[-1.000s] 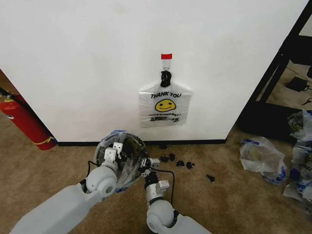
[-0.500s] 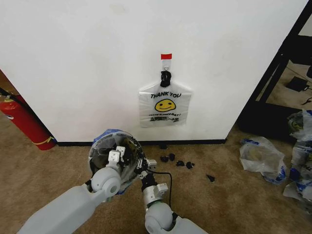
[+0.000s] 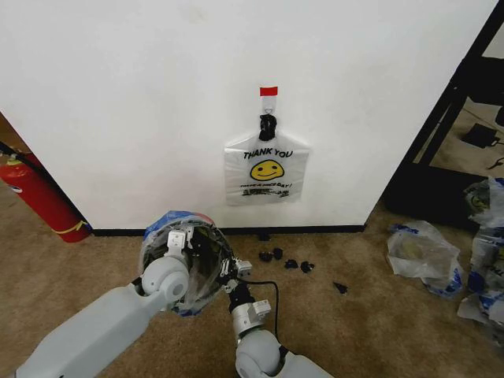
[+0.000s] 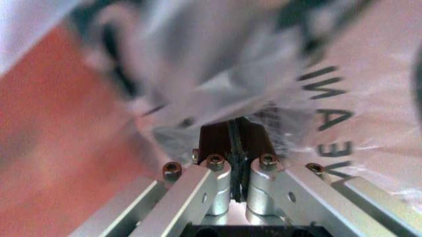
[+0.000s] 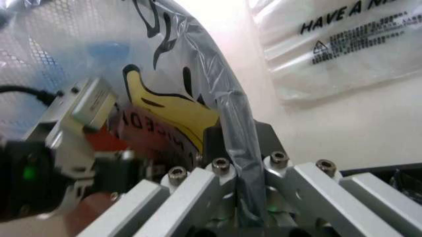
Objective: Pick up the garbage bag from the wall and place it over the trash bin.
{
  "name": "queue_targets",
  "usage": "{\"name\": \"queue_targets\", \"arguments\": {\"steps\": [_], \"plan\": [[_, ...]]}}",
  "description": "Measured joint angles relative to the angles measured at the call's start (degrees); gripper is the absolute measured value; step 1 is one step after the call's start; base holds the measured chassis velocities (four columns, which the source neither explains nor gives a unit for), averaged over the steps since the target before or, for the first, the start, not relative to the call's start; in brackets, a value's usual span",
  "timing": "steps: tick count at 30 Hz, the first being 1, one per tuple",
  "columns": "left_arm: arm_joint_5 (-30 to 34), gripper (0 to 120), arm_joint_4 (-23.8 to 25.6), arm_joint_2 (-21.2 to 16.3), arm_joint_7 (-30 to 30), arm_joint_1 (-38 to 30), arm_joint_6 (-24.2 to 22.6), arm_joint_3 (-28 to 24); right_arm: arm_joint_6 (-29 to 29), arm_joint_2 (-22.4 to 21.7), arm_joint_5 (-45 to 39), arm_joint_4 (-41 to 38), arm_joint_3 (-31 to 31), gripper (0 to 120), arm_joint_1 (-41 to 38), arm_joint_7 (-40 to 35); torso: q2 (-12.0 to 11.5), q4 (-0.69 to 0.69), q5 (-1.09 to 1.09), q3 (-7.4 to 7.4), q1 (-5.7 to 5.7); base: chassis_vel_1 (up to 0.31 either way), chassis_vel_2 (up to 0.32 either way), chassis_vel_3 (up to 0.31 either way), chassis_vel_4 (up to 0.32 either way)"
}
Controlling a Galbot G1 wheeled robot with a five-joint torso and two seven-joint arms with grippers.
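The garbage bag [image 3: 193, 268], thin see-through plastic with blue tips and black print, is stretched open low in front of the wall [image 3: 118, 94]. The trash bin [image 3: 203, 246] shows only as a dark shape through the plastic. My left gripper [image 3: 177, 240] holds the bag's left side. In the left wrist view, that gripper [image 4: 237, 163] is shut on a thin fold of the bag [image 4: 218, 74]. My right gripper [image 3: 234, 272] holds the right side. The right wrist view has it [image 5: 240, 163] shut on a twisted strip of the bag [image 5: 185, 59].
A flat white THANK YOU bundle [image 3: 266, 169] hangs on the wall under a red tape strip [image 3: 268, 91]. A red fire extinguisher [image 3: 39, 197] stands at the left. Lumpy clear bags [image 3: 421, 252] lie at the right beside a black frame [image 3: 449, 118]. Black scraps [image 3: 283, 261] dot the carpet.
Both grippers have shifted a little to the left with the bag. The plastic now hangs lower and wider around the dark bin.
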State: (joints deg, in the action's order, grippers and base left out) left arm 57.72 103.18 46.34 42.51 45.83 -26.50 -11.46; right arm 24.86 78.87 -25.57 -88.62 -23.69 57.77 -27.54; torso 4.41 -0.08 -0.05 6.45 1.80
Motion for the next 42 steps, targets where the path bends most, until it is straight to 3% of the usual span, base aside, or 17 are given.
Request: {"name": "queue_targets", "arguments": {"steps": [12,21,34,42], "plan": [[-1.6,0,0.2,0.5,-0.8,2.8,-0.9,-1.0,1.6,-0.8,-0.8,-1.0,-0.3,0,0.0,2.4,0.0,0.0,0.01,0.0,0.0,0.0,0.0,0.0,0.0],[-1.3,0,-1.3,2.0,-0.7,-1.2,-0.1,-2.3,2.8,-1.3,0.1,-1.2,-0.5,0,0.7,5.2,0.0,-0.02,0.01,0.0,0.0,0.0,0.0,0.0,0.0],[-2.0,0,-2.6,0.3,-1.7,-0.5,0.6,1.5,1.8,-0.5,-1.2,-1.1,-0.2,0,0.5,2.4,0.0,0.0,0.0,0.0,0.0,0.0,0.0,0.0,0.0],[-3.2,0,-2.0,0.5,-2.6,1.9,0.0,1.9,3.1,-0.9,-0.8,-1.2,0.0,0,0.6,4.7,0.0,0.0,0.0,0.0,0.0,0.0,0.0,0.0,0.0]]}}
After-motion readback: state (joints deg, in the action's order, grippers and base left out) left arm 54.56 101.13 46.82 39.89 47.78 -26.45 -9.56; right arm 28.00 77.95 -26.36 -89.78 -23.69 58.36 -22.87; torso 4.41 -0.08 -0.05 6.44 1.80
